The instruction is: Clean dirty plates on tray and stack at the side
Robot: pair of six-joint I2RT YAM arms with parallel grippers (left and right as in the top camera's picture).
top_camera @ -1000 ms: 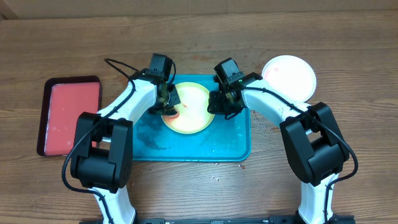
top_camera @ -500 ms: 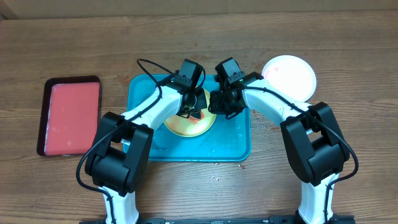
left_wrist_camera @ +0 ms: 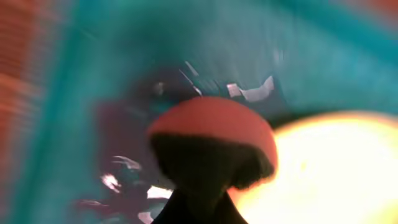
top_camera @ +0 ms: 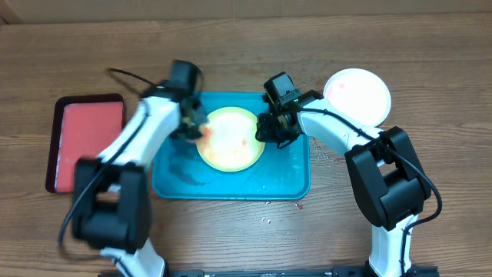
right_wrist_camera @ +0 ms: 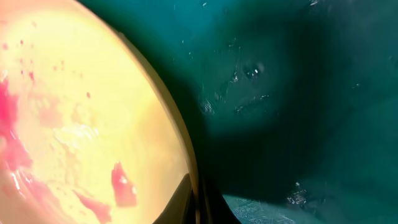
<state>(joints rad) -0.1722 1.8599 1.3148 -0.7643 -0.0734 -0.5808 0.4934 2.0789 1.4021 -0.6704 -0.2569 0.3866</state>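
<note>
Sponge [left_wrist_camera: 211,127] in left jaws swept back to plate [top_camera: 228,142] left edge; right jaws clamp rim.

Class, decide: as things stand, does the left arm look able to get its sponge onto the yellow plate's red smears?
Probably yes: the left gripper holds the sponge at the left edge of the yellow plate, with nothing between it and the smears.

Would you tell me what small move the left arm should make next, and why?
Probably sweep the sponge in the left hand rightward across the yellow plate. The sponge sits at the plate's left edge, while red smears show on the plate near the right hand, which holds its rim on the tray.
</note>
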